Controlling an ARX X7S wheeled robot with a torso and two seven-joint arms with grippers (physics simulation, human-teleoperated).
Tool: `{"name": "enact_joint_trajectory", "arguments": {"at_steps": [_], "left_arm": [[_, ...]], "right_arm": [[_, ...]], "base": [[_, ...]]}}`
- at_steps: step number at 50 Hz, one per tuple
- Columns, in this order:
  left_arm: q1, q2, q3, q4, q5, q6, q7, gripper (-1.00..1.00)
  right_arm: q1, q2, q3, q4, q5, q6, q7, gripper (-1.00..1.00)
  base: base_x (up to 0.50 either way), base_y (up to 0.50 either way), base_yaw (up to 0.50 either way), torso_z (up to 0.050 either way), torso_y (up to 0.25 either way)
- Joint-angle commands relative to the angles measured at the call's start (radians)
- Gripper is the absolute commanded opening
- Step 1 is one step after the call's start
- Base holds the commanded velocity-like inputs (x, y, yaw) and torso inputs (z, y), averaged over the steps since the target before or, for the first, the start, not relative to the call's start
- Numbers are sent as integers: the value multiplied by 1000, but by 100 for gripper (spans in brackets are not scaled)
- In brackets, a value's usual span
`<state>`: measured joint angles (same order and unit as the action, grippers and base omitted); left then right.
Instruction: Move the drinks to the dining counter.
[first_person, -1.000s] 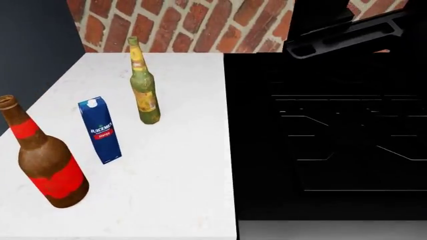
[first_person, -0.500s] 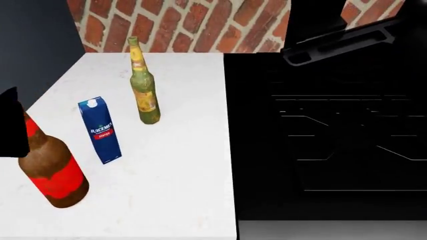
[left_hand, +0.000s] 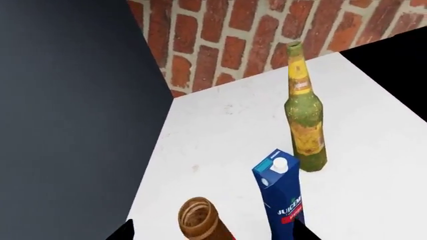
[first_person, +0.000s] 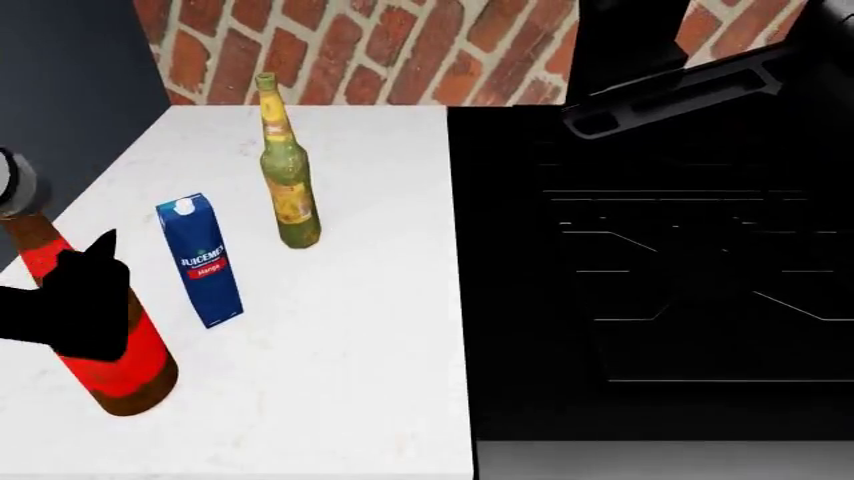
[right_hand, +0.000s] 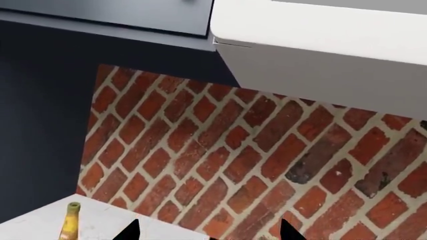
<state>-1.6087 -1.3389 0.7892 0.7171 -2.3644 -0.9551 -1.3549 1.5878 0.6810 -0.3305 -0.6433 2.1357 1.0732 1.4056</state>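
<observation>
White surface (first_person: 374, 330) holds all 3 drinks, lower left of head view: brown bottle (first_person: 127, 365) nr left edge, w/ left gripper (first_person: 74, 300) spread around its neck. Juice carton (first_person: 202, 260) beside; green bottle (first_person: 288, 175) further back. Bare room twd stove (first_person: 667, 270). Right gripper (right_hand: 208, 231) apart.

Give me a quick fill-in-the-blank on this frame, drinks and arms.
1. The left gripper is at the ___ bottle.
2. The juice carton stands between the brown bottle and the ___ bottle.
3. All three drinks stand on the white worktop beside a black ___.

Answers: brown; green; stove
</observation>
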Motion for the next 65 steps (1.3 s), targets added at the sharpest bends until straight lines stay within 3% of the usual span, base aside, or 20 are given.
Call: {"name": "enact_joint_trajectory", "arguments": {"at_steps": [1,38,48,49,65], "left_arm": [[116,-2,32,32,110,62,76,100],[272,-46,65,33,318,142,179,100],[334,-65,63,47,440,260,210,100],[334,-66,63,48,442,261,209,-100],[322,-73,42,65,425,272,216,-100]], "right_arm": [[-6,6,-5,-4,-5,-10,-12,100],[-20,25,-19,-21,-14,-38,-33,100],[-26,32,-22,-24,-20,-43,-40,100],[-26,31,-22,-25,-20,-44,-41,100],[-39,39,-26,-33,-31,-55,-50,100]], "base": [[0,0,0,0,0],[0,0,0,0,0],[0,0,0,0,0],[0,0,0,0,0],[0,0,0,0,0]]}}
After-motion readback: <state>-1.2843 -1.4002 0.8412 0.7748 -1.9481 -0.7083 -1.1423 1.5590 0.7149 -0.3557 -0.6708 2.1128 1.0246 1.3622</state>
